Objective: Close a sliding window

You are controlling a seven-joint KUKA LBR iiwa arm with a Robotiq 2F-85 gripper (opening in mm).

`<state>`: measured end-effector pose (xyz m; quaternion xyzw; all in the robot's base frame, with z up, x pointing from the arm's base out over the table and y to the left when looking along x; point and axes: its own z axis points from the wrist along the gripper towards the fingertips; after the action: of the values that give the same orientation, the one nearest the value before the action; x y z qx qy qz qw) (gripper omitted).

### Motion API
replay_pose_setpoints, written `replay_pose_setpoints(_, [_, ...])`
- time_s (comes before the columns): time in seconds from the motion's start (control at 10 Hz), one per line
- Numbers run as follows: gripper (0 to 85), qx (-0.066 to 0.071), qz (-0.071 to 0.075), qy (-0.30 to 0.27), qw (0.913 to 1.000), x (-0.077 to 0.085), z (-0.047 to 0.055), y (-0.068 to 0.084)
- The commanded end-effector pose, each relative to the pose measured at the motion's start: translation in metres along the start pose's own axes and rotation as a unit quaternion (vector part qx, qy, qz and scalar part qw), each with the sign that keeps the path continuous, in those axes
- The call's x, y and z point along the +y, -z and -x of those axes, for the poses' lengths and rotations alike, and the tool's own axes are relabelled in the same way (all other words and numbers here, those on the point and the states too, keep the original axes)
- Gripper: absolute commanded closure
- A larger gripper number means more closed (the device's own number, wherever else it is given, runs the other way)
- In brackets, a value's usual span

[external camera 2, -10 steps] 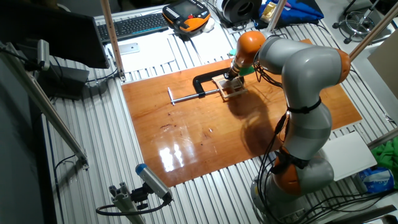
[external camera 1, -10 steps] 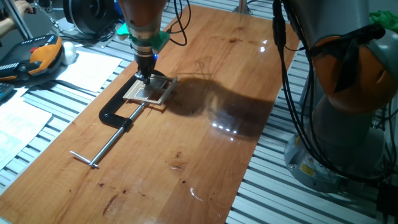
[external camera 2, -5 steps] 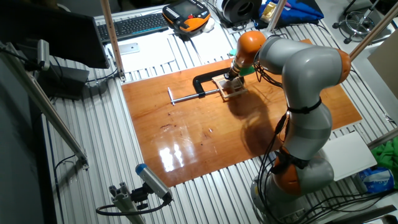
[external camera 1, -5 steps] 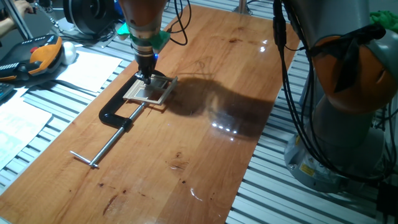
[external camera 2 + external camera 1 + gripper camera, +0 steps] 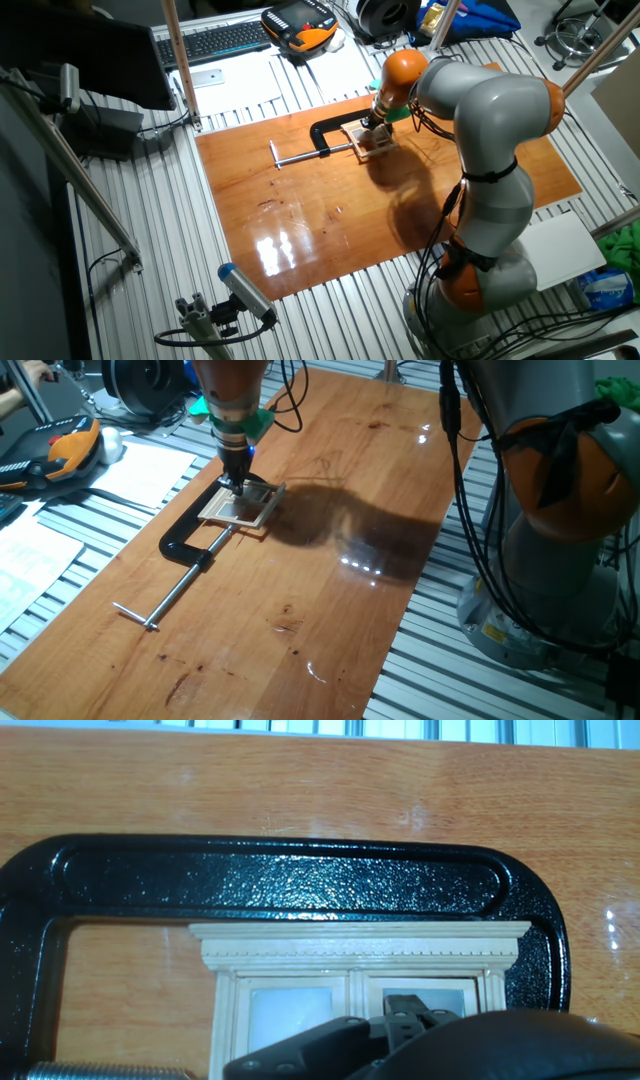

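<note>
The sliding window [image 5: 240, 507] is a small pale wood frame lying raised off the table, on a black C-clamp [image 5: 190, 544]. My gripper [image 5: 236, 485] points straight down with its tips on the window's far end, near the clamp's jaw. Its fingers look pressed together, with nothing held between them. In the other fixed view the gripper [image 5: 368, 126] stands over the window [image 5: 367, 139]. The hand view shows the window's top rail [image 5: 360, 945] and two panes, ringed by the clamp's arch [image 5: 280, 880]. A dark fingertip [image 5: 405, 1011] rests over the right pane.
The clamp's steel screw bar [image 5: 165, 598] runs toward the table's near left. Papers [image 5: 135, 470] and an orange-black pendant [image 5: 65, 450] lie left of the wooden tabletop [image 5: 330, 590]. The robot's base [image 5: 560, 510] stands at the right.
</note>
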<state>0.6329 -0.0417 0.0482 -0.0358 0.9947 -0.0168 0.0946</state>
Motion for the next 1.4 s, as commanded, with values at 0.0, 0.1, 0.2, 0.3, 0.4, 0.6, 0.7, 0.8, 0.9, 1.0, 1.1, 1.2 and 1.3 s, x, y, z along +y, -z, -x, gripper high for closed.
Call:
replay_pose_setpoints(0.0, [85.0, 0.001, 0.0, 0.0, 1.0, -0.0002, -0.0001, 0.0008])
replay_pose_setpoints(0.1, [85.0, 0.002, 0.0, 0.0, 1.0, 0.0, -0.0003, 0.0014])
replay_pose_setpoints(0.2, [85.0, 0.004, 0.003, 0.0, 1.0, 0.0003, -0.0007, 0.0012])
replay_pose_setpoints(0.3, [85.0, 0.004, 0.003, 0.0, 1.0, 0.0004, -0.001, 0.0008])
replay_pose_setpoints(0.4, [85.0, 0.004, 0.003, 0.0, 1.0, 0.0005, -0.0013, 0.0006])
replay_pose_setpoints(0.6, [85.0, 0.004, 0.006, -0.001, 1.0, 0.0006, -0.0021, -0.0002])
replay_pose_setpoints(0.7, [85.0, 0.005, 0.006, -0.002, 1.0, 0.0013, -0.0027, -0.0006])
replay_pose_setpoints(0.8, [85.0, 0.006, 0.007, -0.002, 1.0, 0.0013, -0.0033, -0.0011])
replay_pose_setpoints(0.9, [85.0, 0.008, 0.008, -0.001, 0.9999, 0.0014, -0.0033, -0.0011])
replay_pose_setpoints(1.0, [85.0, 0.009, 0.008, -0.001, 0.9999, 0.0013, -0.0033, -0.0001])
replay_pose_setpoints(1.1, [85.0, 0.009, 0.008, -0.001, 0.9999, 0.0012, -0.0034, 0.0004])
replay_pose_setpoints(1.2, [85.0, 0.011, 0.008, -0.001, 0.9999, 0.0012, -0.0035, 0.0004])
replay_pose_setpoints(1.3, [85.0, 0.013, 0.008, -0.001, 0.9999, 0.0013, -0.0036, 0.0001])
